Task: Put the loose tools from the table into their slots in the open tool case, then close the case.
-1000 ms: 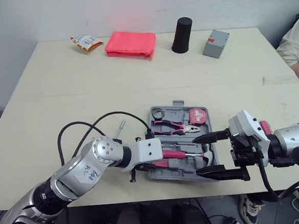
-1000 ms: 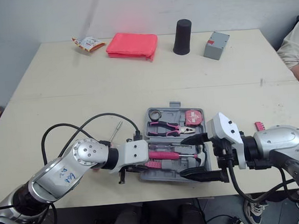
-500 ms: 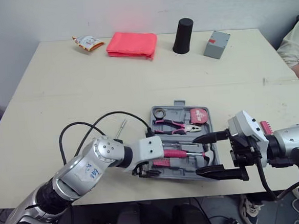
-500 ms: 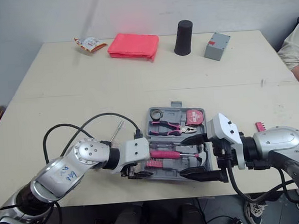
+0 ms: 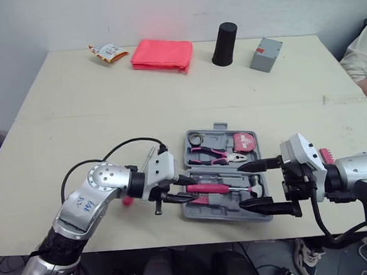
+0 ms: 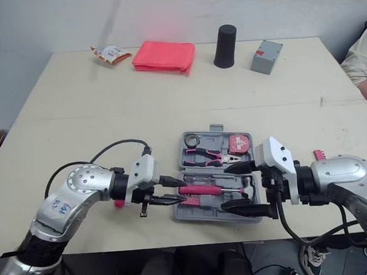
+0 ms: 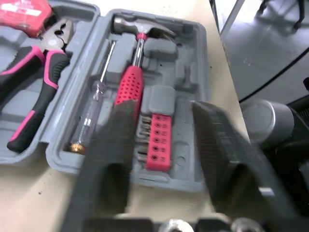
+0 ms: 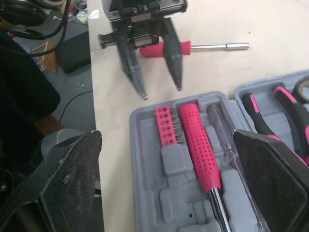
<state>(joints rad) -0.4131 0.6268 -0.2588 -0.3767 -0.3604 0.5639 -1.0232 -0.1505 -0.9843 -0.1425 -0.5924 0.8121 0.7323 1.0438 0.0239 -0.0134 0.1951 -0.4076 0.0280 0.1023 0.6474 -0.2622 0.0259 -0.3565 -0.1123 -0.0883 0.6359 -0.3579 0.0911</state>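
The grey tool case [image 5: 224,199] lies open near the table's front edge. It holds pink pliers [image 5: 215,155], a red tape measure [image 5: 242,142], a pink-handled hammer [image 7: 130,86], a clear screwdriver [image 7: 94,113] and a pink bit strip [image 7: 157,143]. My left gripper [image 5: 186,191] is open at the case's left end, pointing at it with nothing between the fingers. My right gripper [image 5: 243,187] stands wide open over the case's right end. A loose pink-handled driver [image 8: 193,47] lies on the table left of the case, partly behind my left arm. A pink bit holder [image 5: 325,154] lies right of the case.
At the back of the table are a snack packet [image 5: 107,51], a folded pink cloth [image 5: 160,53], a black cylinder [image 5: 224,43] and a small grey box [image 5: 265,54]. A person's sleeve [image 5: 363,52] shows at the right edge. A black cable [image 5: 118,148] loops over my left arm.
My left arm has risen a little and turned at the case's left end, and its fingers now point at the case. The right gripper has barely moved.
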